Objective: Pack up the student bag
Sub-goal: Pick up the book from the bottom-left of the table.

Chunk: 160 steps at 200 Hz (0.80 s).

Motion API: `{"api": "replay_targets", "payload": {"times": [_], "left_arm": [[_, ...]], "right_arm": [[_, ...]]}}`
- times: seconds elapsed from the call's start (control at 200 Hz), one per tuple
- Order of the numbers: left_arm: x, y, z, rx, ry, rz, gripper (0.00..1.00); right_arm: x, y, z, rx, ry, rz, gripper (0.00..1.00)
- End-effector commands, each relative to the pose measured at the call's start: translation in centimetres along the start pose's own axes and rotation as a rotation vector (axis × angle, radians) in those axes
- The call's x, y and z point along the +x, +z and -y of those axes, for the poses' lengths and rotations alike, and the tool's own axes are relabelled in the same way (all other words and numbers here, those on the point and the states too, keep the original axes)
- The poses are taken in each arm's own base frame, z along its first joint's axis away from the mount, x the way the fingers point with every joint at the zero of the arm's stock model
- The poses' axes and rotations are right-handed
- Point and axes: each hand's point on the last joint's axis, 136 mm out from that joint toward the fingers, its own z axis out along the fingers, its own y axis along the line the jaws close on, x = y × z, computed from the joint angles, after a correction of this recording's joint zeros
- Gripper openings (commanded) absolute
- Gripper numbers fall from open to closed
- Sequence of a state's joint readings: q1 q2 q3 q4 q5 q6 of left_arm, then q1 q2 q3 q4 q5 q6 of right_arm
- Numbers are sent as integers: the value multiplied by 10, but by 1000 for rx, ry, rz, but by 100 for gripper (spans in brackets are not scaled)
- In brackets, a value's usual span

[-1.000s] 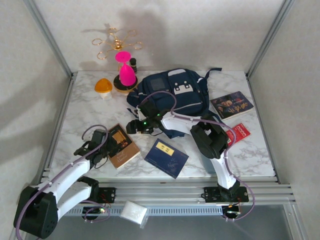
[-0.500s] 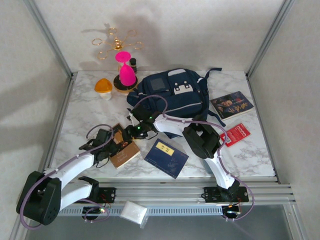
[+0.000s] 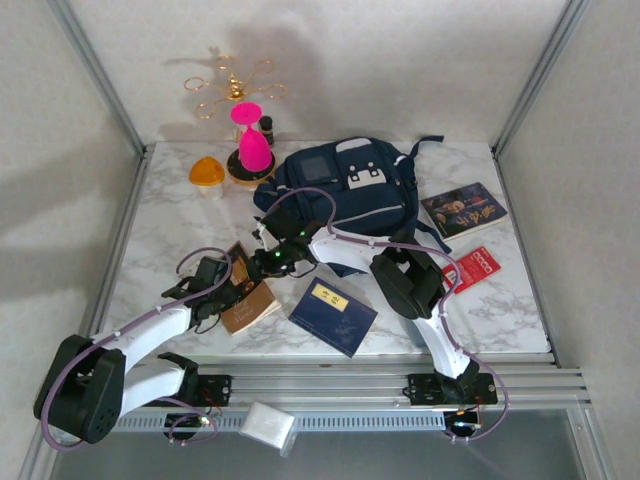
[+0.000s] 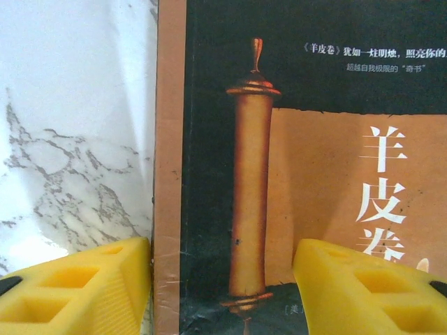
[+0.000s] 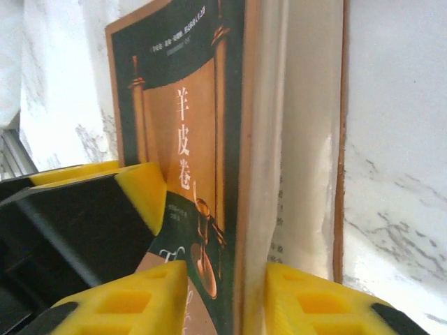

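Soft and floppy by the look of it, the student bag (image 3: 380, 178) at the frame's upper centre is best taken by its top rim; the left gripper (image 4: 222, 283) has fingers apart over the brown book (image 4: 314, 174), while the right gripper (image 5: 227, 279) has fingers flanking its cover, grip uncertain.

We see bright, even overhead light on the table (image 3: 165, 235) and broad soft shadows across the back wall (image 3: 330, 60); the student bag (image 3: 345, 190) reads dark, its folds lost; from the left wrist, glare bleaches the marble
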State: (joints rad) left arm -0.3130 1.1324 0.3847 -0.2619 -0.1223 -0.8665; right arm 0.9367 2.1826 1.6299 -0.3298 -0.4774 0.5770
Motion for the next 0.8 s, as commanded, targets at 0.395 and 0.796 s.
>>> {"api": "replay_targets", "payload": {"times": [0.395,0.796], "left_arm": [[18,4,16,81,12,-80,64],[-66,-78,54,186,21,154,85]], "right_arm": [[-1,-22,-27,-72,-20,20,0],[-42,-98,-79,-263,-33,202,0]]}}
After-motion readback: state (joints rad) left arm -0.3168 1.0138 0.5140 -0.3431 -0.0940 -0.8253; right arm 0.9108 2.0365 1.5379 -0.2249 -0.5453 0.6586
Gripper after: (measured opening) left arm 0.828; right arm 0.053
